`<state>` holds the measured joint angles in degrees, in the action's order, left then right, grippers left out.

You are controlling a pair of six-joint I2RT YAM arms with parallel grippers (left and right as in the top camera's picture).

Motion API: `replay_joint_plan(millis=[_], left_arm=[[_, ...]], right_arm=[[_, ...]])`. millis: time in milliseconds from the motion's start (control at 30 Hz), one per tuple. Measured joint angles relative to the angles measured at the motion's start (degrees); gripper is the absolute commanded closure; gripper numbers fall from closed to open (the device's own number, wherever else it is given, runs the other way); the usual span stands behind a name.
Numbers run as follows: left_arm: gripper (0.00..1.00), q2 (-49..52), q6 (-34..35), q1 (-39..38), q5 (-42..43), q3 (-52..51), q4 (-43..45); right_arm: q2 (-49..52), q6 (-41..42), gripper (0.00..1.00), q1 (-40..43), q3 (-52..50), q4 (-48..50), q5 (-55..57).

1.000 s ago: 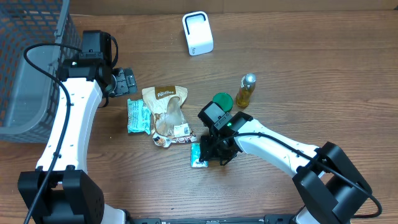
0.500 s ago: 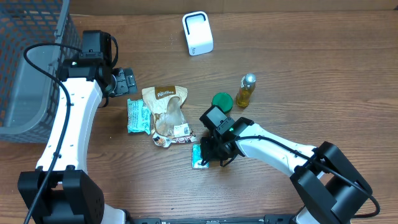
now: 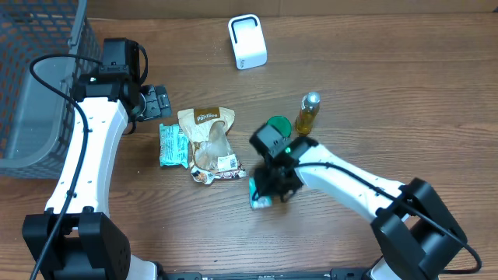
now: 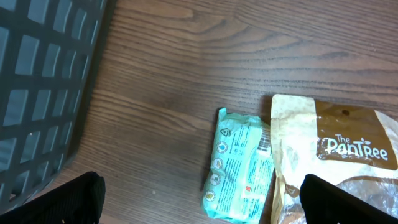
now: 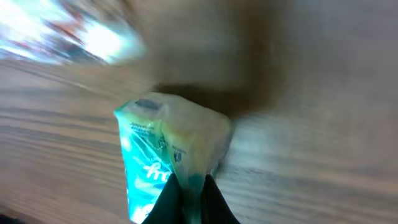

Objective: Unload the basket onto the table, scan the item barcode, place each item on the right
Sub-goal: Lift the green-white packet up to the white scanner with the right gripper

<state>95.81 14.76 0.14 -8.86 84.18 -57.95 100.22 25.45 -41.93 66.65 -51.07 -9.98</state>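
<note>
Pinching the small teal packet [image 5: 166,155] near the front edge of the table [image 3: 389,78], the right gripper [image 5: 189,186] has its two dark fingers [image 5: 169,198] pressed together on the wrapper. The right wrist view is much blurred: white letters on the packet cannot be read with any certainty, and the shiny thing at the top left is only a smear. From overhead the gripper covers most of this packet and only a teal corner shows. A little farther lie a second teal pouch [image 4: 239,174] and, touching its side, a tan bag [image 4: 336,162] printed "The PanTree". The left wrist view cuts the bag off at the right and bottom, and the small print on the pouch is too fine to read. Behind the right arm a green lid [image 3: 278,124] is partly hidden, beside a small yellow bottle [image 3: 308,113]. The left gripper [image 3: 161,101] hangs above the table with its fingers wide apart, holding nothing, next to a dark basket [image 3: 31,85]. Farthest stands a white device [image 3: 247,41], seen only from overhead.
</note>
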Motion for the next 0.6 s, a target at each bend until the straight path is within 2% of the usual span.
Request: replay_joint_plan(millis=[133, 267, 500, 600], left_arm=[[0.01, 0.0, 0.0, 0.0, 0.0, 0.0, 0.0], [0.00, 0.0, 0.0, 0.0, 0.0, 0.0, 0.0], [0.00, 0.0, 0.0, 0.0, 0.0, 0.0, 0.0], [0.01, 0.0, 0.0, 0.0, 0.0, 0.0, 0.0]], right_arm=[[-0.1, -5.9, 0.96, 0.0, 15.8, -5.3, 5.6], [-1.0, -12.5, 0.96, 0.0, 28.3, -4.6, 14.6], [-2.3, -26.7, 0.96, 0.1, 33.1, 15.2, 29.7], [-0.6, -36.5, 0.96, 0.6, 33.1, 24.9, 34.3]])
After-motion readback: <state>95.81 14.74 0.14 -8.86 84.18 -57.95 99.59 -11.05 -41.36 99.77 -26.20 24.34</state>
